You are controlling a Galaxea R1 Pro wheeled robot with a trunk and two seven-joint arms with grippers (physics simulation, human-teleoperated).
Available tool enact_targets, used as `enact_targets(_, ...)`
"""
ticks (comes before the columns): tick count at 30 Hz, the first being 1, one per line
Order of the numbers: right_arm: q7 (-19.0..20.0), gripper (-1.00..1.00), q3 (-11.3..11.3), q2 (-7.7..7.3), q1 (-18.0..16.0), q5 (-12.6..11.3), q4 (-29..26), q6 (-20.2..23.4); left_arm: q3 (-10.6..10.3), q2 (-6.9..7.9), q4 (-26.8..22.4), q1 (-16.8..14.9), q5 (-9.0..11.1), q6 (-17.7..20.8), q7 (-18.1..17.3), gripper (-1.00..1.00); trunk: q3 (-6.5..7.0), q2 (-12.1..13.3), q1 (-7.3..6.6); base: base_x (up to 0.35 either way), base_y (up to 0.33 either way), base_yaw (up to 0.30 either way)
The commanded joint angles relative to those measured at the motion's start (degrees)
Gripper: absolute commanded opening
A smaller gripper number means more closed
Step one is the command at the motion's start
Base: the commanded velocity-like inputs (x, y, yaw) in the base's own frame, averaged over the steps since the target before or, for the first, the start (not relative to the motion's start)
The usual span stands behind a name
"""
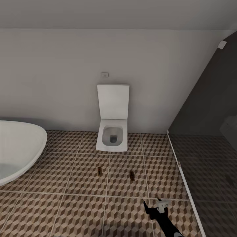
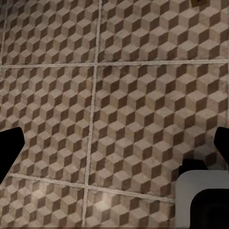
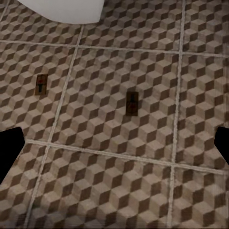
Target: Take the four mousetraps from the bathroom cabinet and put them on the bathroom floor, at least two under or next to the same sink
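Observation:
Two mousetraps lie flat on the cube-patterned bathroom floor [image 1: 82,197] in front of the toilet, one [image 1: 99,170] to the left and one [image 1: 132,175] to the right. The right wrist view shows the same mousetraps [image 3: 41,84] [image 3: 132,103] ahead of my right gripper [image 3: 114,148], which is open and empty. That right gripper [image 1: 154,206] hovers low over the tiles, nearer to me than the right-hand trap. My left gripper [image 2: 114,148] is open over bare tiles, with a mousetrap corner [image 2: 198,2] at the frame's edge. The cabinet is out of view.
A white toilet [image 1: 112,131] stands against the back wall. At the left sits a large white rounded vessel [image 1: 19,148]; I cannot tell whether it is a tub or a sink. A dark glass partition [image 1: 210,108] closes off the right side. A grey block [image 2: 205,200] shows by the left gripper.

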Motion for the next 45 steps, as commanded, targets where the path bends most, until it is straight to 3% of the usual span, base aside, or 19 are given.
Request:
enact_targets(1, 0.1, 1.00, 0.2, -0.21, 0.0, -0.2, 0.3, -0.2, -0.5, 0.13, 0.3, 0.1, 0.1, -0.4, 0.3, 1.00, -0.08, -0.1, 0.03, 0.000, 0.000, 0.000)
enact_targets(6, -0.3, 1.00, 0.2, -1.47, 1.5, -0.2, 1.1, -0.3, -0.5, 0.57, 0.5, 0.8, 0.1, -0.6, 0.3, 1.00, -0.08, -0.1, 0.03, 0.000, 0.000, 0.000)
enact_targets(12, -3.0, 1.00, 0.2, -4.35, 6.1, -0.2, 1.4, -0.3, -0.5, 0.67, 0.6, 1.2, 0.1, -0.7, 0.3, 1.00, -0.08, -0.1, 0.03, 0.000, 0.000, 0.000)
enact_targets(20, -5.7, 1.00, 0.2, -6.42, 10.3, -0.3, 1.5, -0.2, -0.5, 0.32, 0.5, 1.3, 0.1, -0.8, 0.3, 1.00, -0.08, -0.1, 0.03, 0.000, 0.000, 0.000)
enact_targets(34, -6.5, 1.00, 0.2, -6.56, 19.2, -0.4, 1.6, 0.0, -0.5, -0.81, 0.6, 1.3, 0.1, -0.6, 0.3, 1.00, -0.08, -0.1, 0.03, 0.000, 0.000, 0.000)
enact_targets(45, -6.6, 1.00, 0.2, -6.25, 21.3, -0.4, 1.6, 0.2, -0.5, -1.04, 0.6, 1.3, 0.1, -0.3, 0.4, 1.00, -0.08, -0.1, 0.03, 0.000, 0.000, 0.000)
